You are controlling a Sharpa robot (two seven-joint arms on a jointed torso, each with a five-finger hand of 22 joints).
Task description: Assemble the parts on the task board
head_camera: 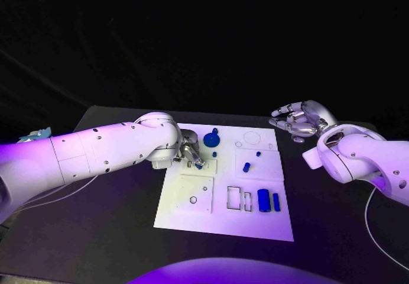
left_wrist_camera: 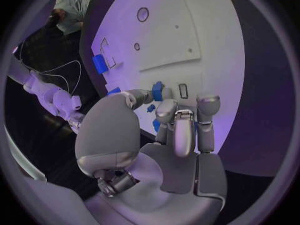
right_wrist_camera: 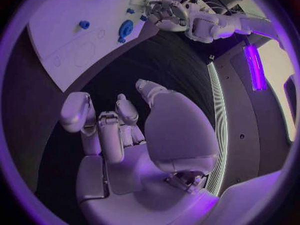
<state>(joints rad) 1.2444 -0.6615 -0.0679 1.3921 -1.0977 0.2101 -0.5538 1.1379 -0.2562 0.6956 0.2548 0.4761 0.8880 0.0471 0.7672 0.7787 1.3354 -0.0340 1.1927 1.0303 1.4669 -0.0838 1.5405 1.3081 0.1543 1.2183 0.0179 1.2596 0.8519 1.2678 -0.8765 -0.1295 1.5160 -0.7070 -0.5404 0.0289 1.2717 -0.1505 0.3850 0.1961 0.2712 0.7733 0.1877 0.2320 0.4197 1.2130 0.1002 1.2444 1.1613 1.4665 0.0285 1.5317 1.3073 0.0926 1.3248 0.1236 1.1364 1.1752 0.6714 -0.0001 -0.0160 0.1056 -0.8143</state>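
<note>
The white task board [head_camera: 223, 219] lies mid-table. My left hand [head_camera: 190, 155] hovers over its back left part and pinches a small blue part [left_wrist_camera: 157, 91] between thumb and a finger, beside a small rectangular slot [left_wrist_camera: 182, 90]. A round blue part [head_camera: 211, 139] stands just behind that hand. A blue peg [head_camera: 246, 167] stands in the board's right half. Two blue cylinders [head_camera: 269, 201] lie near its front right. My right hand [head_camera: 298, 121] hangs off the board's back right corner, fingers loosely bent and apart, holding nothing. The right wrist view shows the board [right_wrist_camera: 62, 40], the round part [right_wrist_camera: 125, 29] and my left hand [right_wrist_camera: 165, 12].
Empty outlined recesses [head_camera: 239, 198] sit left of the cylinders, and a raised square plate [head_camera: 194, 192] takes the board's front left. A circular outline [head_camera: 252, 139] marks the back right. Black table [head_camera: 102, 236] surrounds the board. A cable [head_camera: 375, 231] runs along the right side.
</note>
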